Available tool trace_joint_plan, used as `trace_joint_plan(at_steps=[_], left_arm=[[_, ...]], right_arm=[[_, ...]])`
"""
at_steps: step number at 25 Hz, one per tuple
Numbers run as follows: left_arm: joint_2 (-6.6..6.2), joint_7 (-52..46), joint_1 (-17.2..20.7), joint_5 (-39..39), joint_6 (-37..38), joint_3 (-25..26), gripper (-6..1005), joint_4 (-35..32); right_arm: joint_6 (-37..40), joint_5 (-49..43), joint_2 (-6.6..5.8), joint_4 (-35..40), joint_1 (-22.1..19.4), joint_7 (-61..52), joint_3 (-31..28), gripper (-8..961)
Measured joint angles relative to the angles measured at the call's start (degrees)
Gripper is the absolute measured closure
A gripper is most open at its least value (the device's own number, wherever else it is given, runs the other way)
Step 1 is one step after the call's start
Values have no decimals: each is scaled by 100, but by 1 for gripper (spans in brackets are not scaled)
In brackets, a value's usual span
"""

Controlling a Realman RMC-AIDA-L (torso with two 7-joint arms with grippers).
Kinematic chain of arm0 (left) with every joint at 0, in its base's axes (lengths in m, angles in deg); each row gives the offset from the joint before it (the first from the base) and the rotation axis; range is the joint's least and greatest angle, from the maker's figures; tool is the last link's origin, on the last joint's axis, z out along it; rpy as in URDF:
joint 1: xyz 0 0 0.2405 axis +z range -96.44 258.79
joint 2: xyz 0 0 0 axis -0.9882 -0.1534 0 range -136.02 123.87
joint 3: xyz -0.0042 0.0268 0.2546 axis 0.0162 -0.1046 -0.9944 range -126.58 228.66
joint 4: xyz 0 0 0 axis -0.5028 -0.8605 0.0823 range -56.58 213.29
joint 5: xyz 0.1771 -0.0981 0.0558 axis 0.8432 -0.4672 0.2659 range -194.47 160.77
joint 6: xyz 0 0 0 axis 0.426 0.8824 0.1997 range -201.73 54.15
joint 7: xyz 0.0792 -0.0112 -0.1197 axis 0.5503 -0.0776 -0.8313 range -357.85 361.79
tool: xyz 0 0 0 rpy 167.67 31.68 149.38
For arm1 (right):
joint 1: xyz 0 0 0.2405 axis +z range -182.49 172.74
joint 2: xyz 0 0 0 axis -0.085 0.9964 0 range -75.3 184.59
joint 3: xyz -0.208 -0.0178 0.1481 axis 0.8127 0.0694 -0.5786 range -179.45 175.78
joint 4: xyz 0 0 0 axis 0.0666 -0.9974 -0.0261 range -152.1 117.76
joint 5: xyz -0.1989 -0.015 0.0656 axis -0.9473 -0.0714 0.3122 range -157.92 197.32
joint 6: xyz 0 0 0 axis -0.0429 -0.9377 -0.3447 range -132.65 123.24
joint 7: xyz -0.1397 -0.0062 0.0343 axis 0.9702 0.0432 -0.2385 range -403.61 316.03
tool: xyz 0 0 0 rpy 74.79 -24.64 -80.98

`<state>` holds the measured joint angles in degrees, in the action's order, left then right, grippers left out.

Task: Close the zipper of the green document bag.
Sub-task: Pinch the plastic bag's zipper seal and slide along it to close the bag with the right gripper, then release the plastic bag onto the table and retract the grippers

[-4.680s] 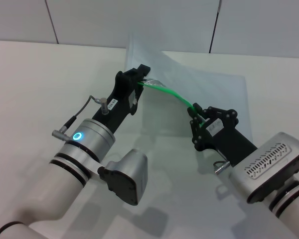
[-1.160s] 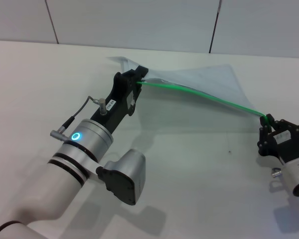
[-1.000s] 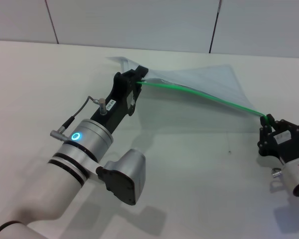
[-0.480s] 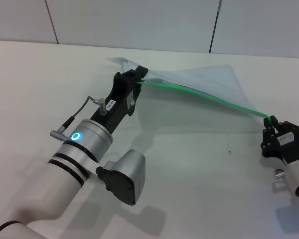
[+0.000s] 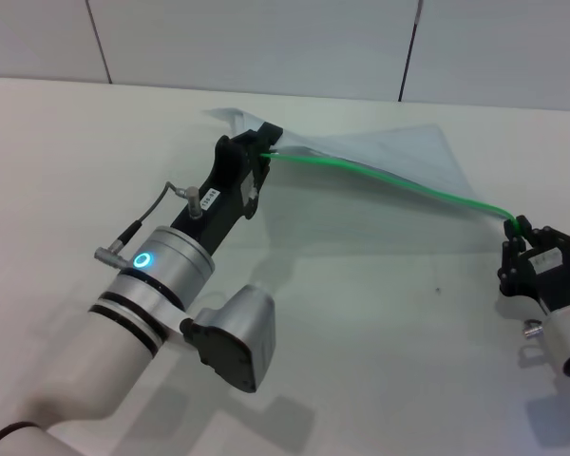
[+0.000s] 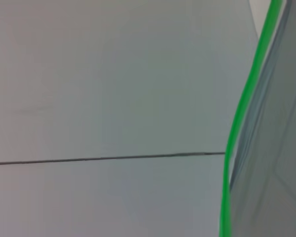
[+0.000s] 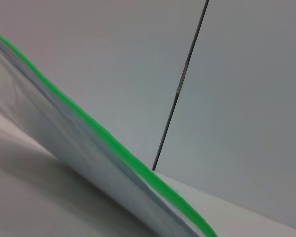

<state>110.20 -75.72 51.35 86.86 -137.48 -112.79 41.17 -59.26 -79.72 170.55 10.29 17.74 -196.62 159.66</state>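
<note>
Both grippers clamped on the zipper [image 5: 389, 183] — left gripper [image 5: 266, 152] at its far-left end, right gripper [image 5: 521, 230] now drawn out to the right end — green document bag's zipper edge lifted off the worktop [image 5: 361, 313], closure likely complete.

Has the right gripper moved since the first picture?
Yes. The right gripper has travelled along the zipper from near mid-table to the table's right side, away from the left gripper, which stayed put.

White table [image 5: 380, 323] — pale panelled wall [image 5: 266, 43] behind (thin dark seams).
</note>
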Motion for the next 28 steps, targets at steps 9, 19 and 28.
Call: trace_joint_plan(at_steps=[9,19,28], left_arm=[[3,-644,39,376,-220,-1,849,2],[22,-1095,45,1012,-817,-10,654,575],[27,-1306,52,1096,-1040,-6,371,614]], right_arm=[[-239,189,38,15,-32,22,-5,865],[-392,730,54,307,6,707,26,330],[-530,883,54,420,16,761,19,126]])
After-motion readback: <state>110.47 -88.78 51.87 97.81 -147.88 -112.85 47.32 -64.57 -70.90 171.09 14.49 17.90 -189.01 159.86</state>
